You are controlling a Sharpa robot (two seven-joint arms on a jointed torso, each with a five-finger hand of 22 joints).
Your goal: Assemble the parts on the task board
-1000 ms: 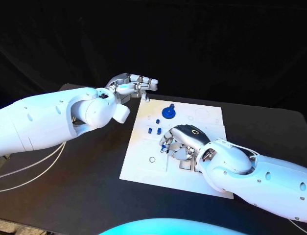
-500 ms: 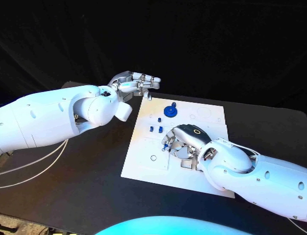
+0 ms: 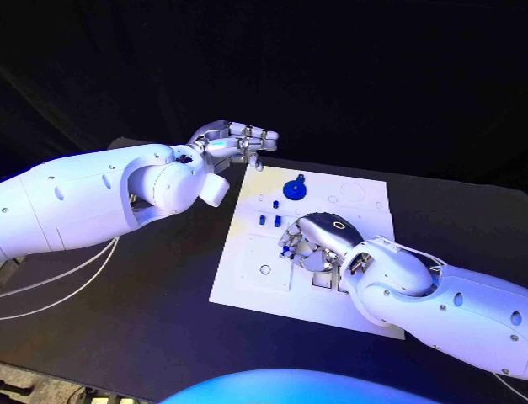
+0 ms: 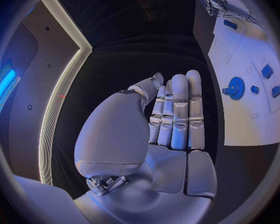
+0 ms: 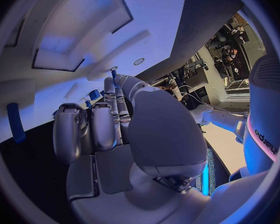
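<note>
White rectangular task board point(image 3: 249, 273) at centre frame on black surface point(image 3: 154, 328). Right hand point(image 3: 316, 242) above board, fingers curled over small blue parts point(image 3: 287, 249); grip unclear. Left hand point(image 3: 231, 143) above board's upper-left corner, fingers straight, empty. Blue gear point(image 3: 294, 189) upper board.

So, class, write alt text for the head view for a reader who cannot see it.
The right hand hovers fingers-down over the white task board on a black table. The left hand hangs off the board's far-left corner, holding nothing, near a blue gear.

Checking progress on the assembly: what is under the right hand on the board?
The right hand hovers above the white board; a small blue part peeks out by its fingers. Anything beneath the palm is covered.
</note>
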